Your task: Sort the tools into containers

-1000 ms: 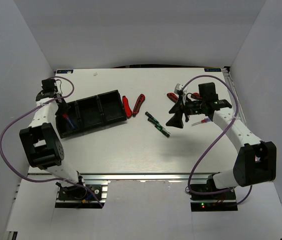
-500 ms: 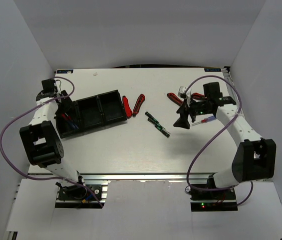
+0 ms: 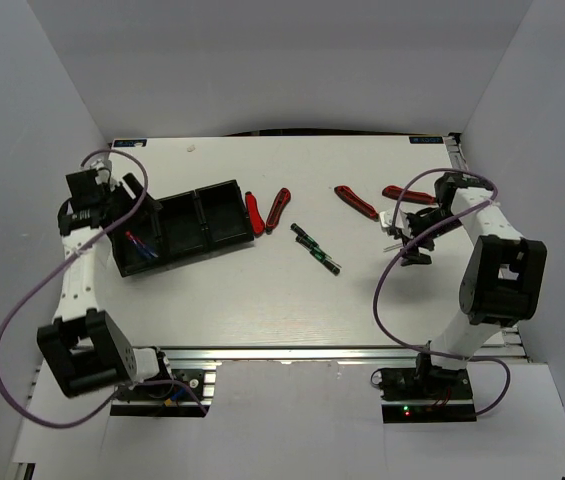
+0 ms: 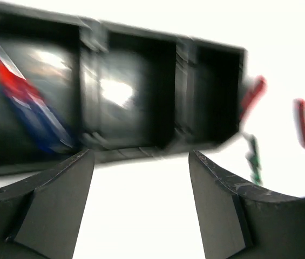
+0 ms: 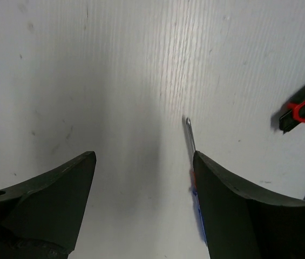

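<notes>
Tools out on the surface (image 3: 262,300), counted: 4 red/black cutters (image 3: 278,207), 2 green screwdrivers (image 3: 325,259) w/ black, and 1 blue screwdriver (image 5: 197,213) lying loose. 2 cutters lie side by side just right of the tray (image 3: 202,222). The other 2 are well apart from those, toward the far right corner. Green screwdrivers lie mid-surface, btwn the two pairs and nearer the front edge.

Tray: 1, black, 3 compartments, set at an angle toward the left edge. Its left compartment holds blue/red tools (image 3: 140,243), too blurred and small to count.

Right claw (image 5: 144,156): fingers spread, gripping nothing, low over the surface near the right edge. The loose blue screwdriver's metal tip lies btwn the fingers, its handle just beside one finger. 2 cutters show in part at the right margin of the right wrist view.

Left claw (image 4: 141,154): fingers spread, nothing in it, high above the tray's left end, facing all 3 compartments.
</notes>
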Controlling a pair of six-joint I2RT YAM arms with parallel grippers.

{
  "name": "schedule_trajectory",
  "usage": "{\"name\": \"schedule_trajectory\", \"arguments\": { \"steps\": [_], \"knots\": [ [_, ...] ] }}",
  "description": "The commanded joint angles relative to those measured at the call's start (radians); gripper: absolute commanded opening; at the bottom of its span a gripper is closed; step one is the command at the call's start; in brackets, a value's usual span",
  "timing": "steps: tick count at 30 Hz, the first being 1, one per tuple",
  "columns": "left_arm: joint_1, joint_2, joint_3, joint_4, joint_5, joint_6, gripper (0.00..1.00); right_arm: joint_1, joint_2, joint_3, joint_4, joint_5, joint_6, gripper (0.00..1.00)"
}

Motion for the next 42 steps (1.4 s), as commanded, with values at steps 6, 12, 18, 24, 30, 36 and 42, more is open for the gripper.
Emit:
{"name": "schedule_trajectory", "arguments": {
  "steps": [6, 12, 18, 24, 30, 36, 42],
  "knots": [
    [-0.003, -0.286, -0.292, 0.100, 0.409, -0.188, 0.81, -0.031, 0.192, 0.157, 0.032, 0.218, -0.162, 0.76],
    [-0.018, -0.430, -0.396, 0.154, 0.447, -0.298, 0.82, -0.031, 0.290, 0.201, 0.137, 0.304, -0.110, 0.72],
    [-0.027, -0.470, -0.442, 0.174, 0.473, -0.348, 0.82, -0.031, 0.350, 0.211, 0.192, 0.336, -0.061, 0.68],
    [-0.038, -0.492, -0.476, 0.209, 0.489, -0.383, 0.82, -0.031, 0.393, 0.204, 0.235, 0.380, -0.009, 0.55],
    [-0.084, -0.492, -0.484, 0.252, 0.489, -0.416, 0.82, -0.031, 0.369, 0.167, 0.250, 0.362, 0.029, 0.27],
    [-0.228, -0.477, -0.504, 0.331, 0.420, -0.462, 0.82, -0.031, 0.294, 0.190, 0.154, 0.209, 0.130, 0.08],
    [-0.424, -0.418, -0.511, 0.468, 0.329, -0.529, 0.82, -0.001, 0.170, 0.230, -0.072, -0.094, 0.323, 0.00]
  ]
}}
